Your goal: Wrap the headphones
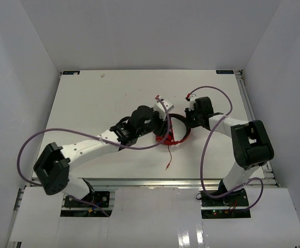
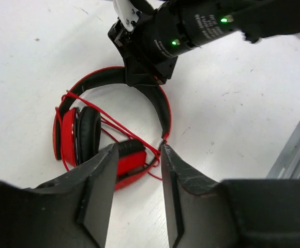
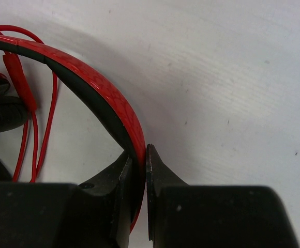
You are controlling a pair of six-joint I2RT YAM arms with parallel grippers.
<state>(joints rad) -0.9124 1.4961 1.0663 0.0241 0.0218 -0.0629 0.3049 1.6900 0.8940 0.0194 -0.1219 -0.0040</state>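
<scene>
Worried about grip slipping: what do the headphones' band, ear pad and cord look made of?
Band: likely hard plastic, glossy; red shell catches light. Ear pad: seems soft leatherette, black, faint sheen, puffy shape. Cord: thin rubbery-looking red sheath; lies in loose curves.

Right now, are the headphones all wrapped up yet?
Partly. A few loops of cord already cross the headphones. The right hand pinches the headband while the left hand hangs open above. The plug end lies loose on the table, not yet wound.
</scene>
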